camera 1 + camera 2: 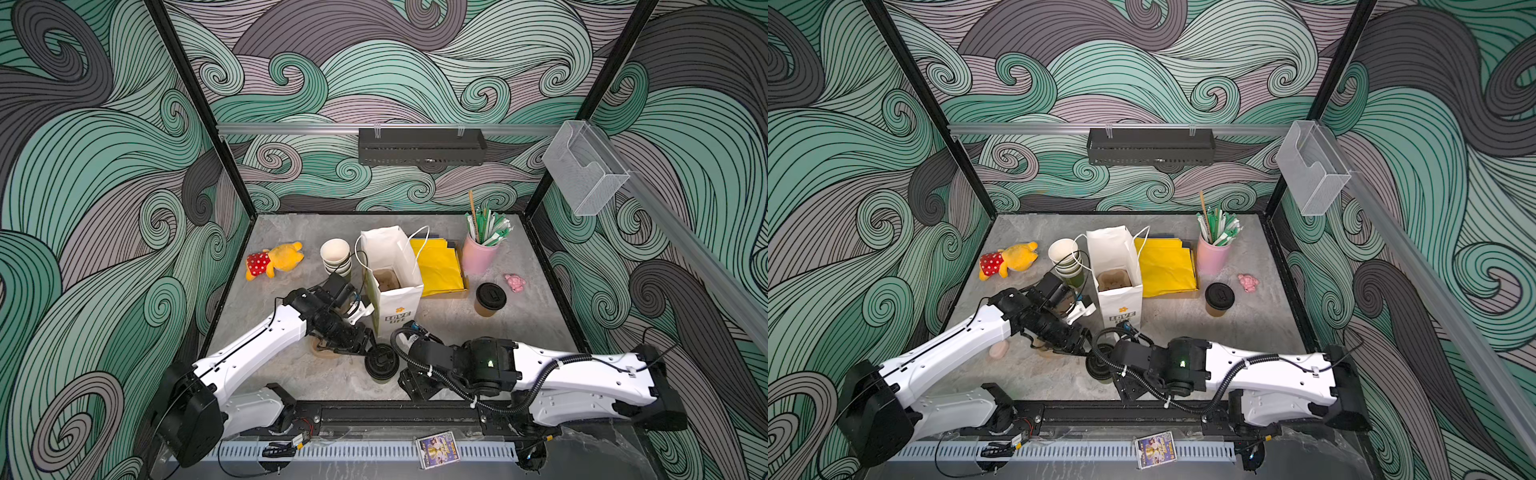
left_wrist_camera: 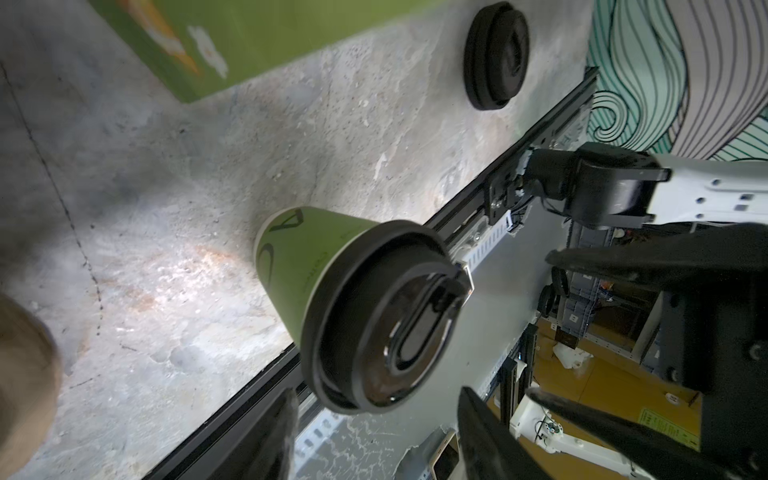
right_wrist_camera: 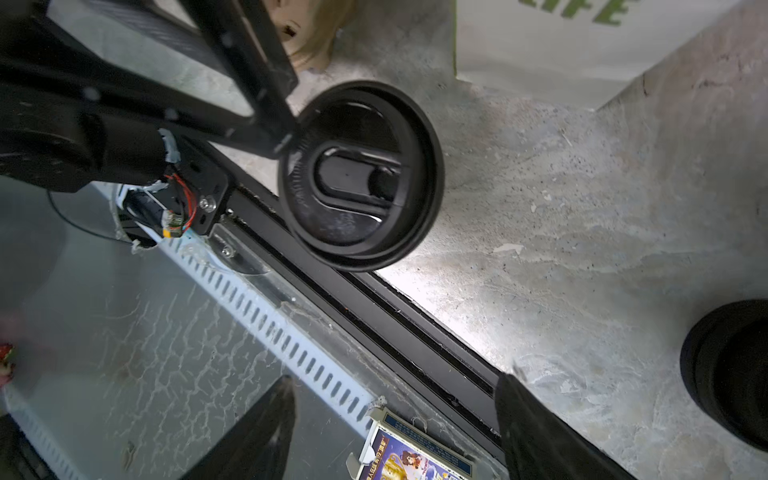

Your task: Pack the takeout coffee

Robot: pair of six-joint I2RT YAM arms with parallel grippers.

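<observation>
Left claw is spread wide, green cup upright on the worktop right at its tips. Right claw spread too, empty. Brown cup stands right of the bag.

Glossy plastic lid, matt paper bag

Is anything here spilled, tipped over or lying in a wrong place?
I see no spill. The green cup and the brown cup stand upright, but the green one is very near the table's front edge. A colourful box lies off the table on the front rail; the plush bear lies on its side.
</observation>
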